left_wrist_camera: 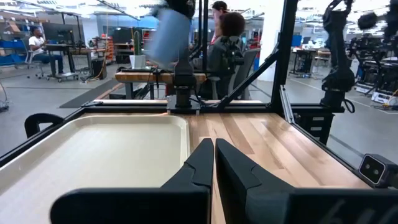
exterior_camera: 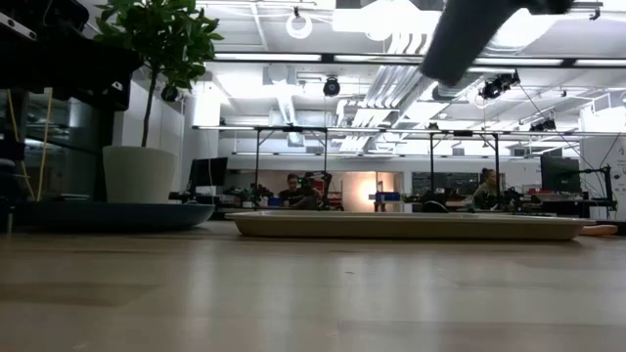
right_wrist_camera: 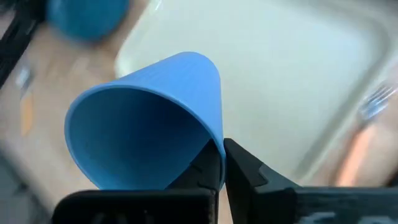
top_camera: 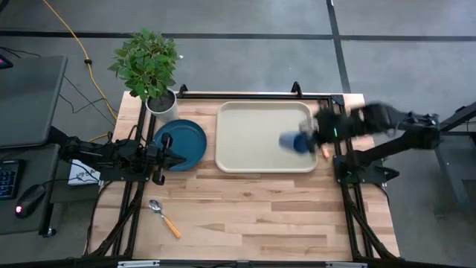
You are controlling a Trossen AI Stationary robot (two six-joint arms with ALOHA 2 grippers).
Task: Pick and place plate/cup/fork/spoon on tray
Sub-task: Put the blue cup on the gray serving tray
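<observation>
Crowding the plate (top_camera: 181, 143): plant pot (top_camera: 162, 104)

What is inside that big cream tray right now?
Nothing rests in the tray; its floor looks bare. The right hand holds the blue cup in the air above the tray's right end, hiding the patch of floor beneath it from overhead. The plate sits outside.

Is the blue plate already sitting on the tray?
No, the plate lies on the bare table, just left of the tray and below the potted plant.
</observation>
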